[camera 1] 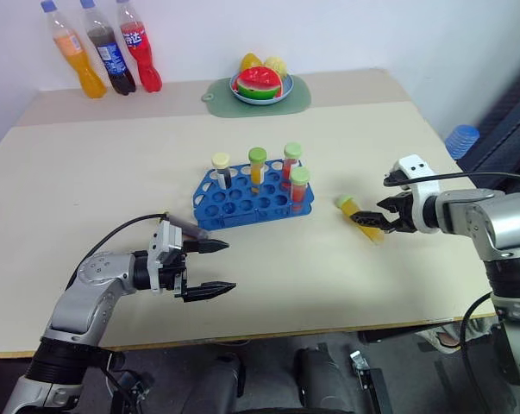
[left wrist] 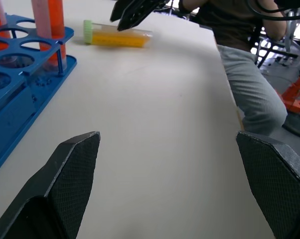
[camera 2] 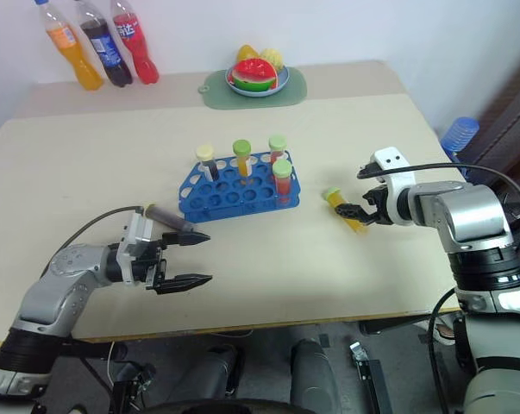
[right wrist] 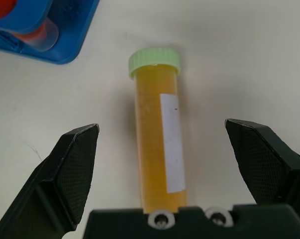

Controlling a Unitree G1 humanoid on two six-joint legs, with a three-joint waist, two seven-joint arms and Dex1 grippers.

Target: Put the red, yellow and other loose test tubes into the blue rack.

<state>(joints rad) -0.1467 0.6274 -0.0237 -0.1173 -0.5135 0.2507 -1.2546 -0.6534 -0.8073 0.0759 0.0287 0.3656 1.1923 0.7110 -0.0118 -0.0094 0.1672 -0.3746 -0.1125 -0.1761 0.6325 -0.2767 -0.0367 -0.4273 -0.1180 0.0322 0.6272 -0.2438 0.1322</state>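
Observation:
The blue rack [camera 1: 242,203] stands mid-table and holds several capped tubes: a dark one [camera 1: 222,170], a yellow one [camera 1: 257,166] and two red ones [camera 1: 297,187]. A loose yellow tube [camera 1: 356,212] with a green cap lies flat on the table to the rack's right. My right gripper [right wrist: 160,127] is open and hovers over it, one finger on each side of the tube [right wrist: 159,144], not touching it. My left gripper [camera 1: 212,268] is open and empty, low over the table in front of the rack, pointing right.
Three soda bottles [camera 1: 109,52] stand at the back left. A plate of toy fruit [camera 1: 261,86] rests on a green mat at the back. A person in grey trousers [left wrist: 249,84] sits past the table's right edge.

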